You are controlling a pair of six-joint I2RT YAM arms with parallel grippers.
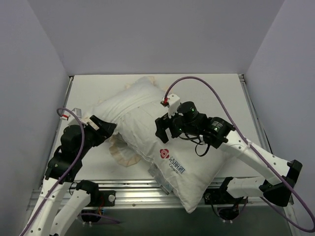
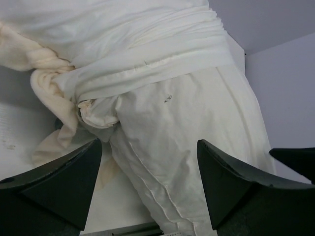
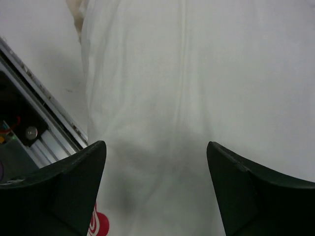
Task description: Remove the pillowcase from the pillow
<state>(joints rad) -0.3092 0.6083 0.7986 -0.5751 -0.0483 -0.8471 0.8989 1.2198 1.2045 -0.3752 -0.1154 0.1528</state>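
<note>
White table point(image 1: 216, 93) bears the pillow point(image 1: 197, 167) slantwise, its labelled near half already bare; the pillowcase point(image 1: 130, 103) bunches over the far half, not yet off; left gripper point(image 1: 101, 129) and right gripper point(image 1: 165, 129) gape wide, holding nothing.

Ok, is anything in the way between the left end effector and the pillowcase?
Nothing visible. The open left end effector points straight at the pillowcase, at its bunched edge and frill, with nothing between its fingers and the fabric.
</note>
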